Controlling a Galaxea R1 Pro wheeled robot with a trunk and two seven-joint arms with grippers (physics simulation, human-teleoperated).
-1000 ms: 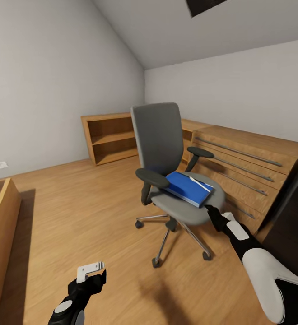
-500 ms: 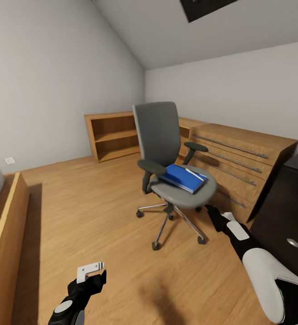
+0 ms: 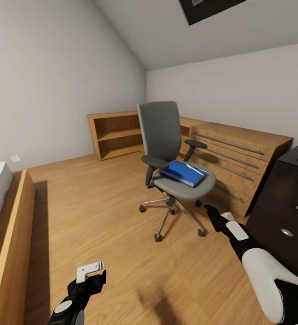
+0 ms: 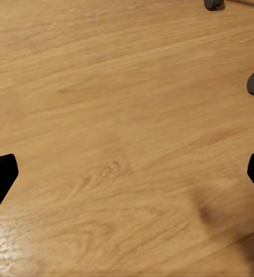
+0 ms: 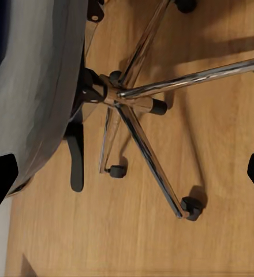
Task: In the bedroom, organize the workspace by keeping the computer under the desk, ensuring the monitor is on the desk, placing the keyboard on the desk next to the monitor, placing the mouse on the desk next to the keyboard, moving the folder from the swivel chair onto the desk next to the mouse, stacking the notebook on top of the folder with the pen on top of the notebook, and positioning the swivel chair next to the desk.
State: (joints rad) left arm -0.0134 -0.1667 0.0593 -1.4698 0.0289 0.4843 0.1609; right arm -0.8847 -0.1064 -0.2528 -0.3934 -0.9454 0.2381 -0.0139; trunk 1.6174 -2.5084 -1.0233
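1. The swivel chair stands on the wood plank floor, out in the open part of the room.
2. The folder lies flat on the chair seat, with the pen resting on top of it.
3. Behind the chair, a low open wooden shelf unit stands against the wall.
4. Beside the chair, a low light-wood cabinet with long bar handles runs along the wall.
5. A black drawer unit with round silver knobs stands next to the cabinet, on the side away from the shelf unit.
6. A wooden bed frame sits across the floor from the chair, well apart from it.
7. The left gripper hovers over bare floor, away from the chair; its jaws are spread and hold nothing.
8. The right gripper is near the chair's chrome base; its jaws are spread and hold nothing.
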